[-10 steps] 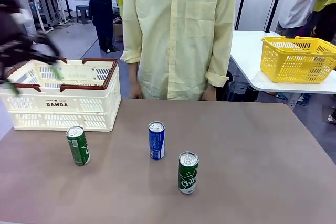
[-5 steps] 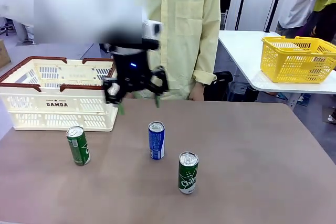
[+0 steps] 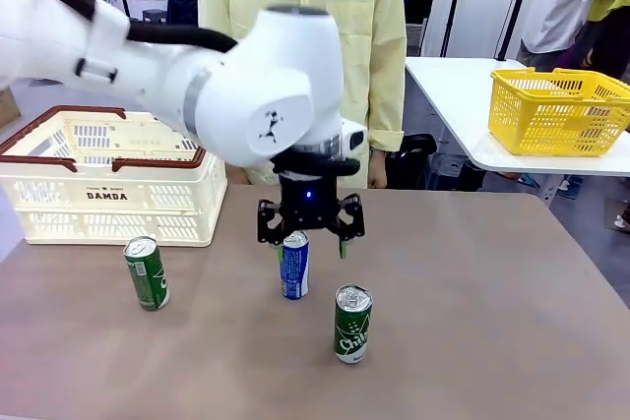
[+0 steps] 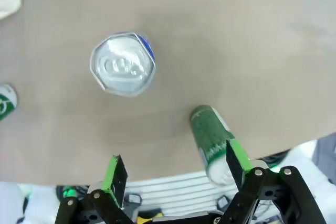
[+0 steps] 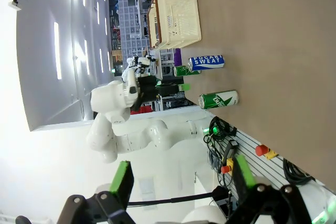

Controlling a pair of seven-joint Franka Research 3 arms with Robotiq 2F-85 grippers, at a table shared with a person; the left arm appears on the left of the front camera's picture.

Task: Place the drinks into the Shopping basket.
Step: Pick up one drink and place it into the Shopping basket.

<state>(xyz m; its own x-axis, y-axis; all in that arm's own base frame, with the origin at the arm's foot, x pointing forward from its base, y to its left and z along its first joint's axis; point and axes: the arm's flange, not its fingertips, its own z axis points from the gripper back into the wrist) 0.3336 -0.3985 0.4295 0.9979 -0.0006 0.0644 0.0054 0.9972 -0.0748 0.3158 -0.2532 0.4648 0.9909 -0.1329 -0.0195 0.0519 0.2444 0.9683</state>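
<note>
**A:** Where has the left arm got to?

**B:** The left gripper (image 3: 311,241) now hangs just above the blue can (image 3: 293,268) at the middle of the table (image 3: 492,292), jaws spread wide and empty. A second ago it was far left, over the Shopping basket (image 3: 108,194). Half a second ago it was passing the basket's right end.

**A:** Lined up on the can?

**B:** Not quite. In the left wrist view the can's silver top sits ahead of the fingers and off toward one of them, not between them. I'd expect a small shift before it comes down.

**A:** And the other drinks?

**B:** Unmoved. The near green can (image 3: 352,327) stands just right of and nearer than the blue one. The left green can (image 3: 147,274) stands just in front of the basket. All three are on the table, so none looks to be packed yet.

**A:** The right arm?

**B:** The right gripper (image 5: 182,174) is spread wide with nothing in it, held off to the side and looking across the table.

**A:** So what does it mean?

**B:** The first pick looks about to begin, with the blue can as its target. The near green can stands close enough that a finger might clip it.
</note>
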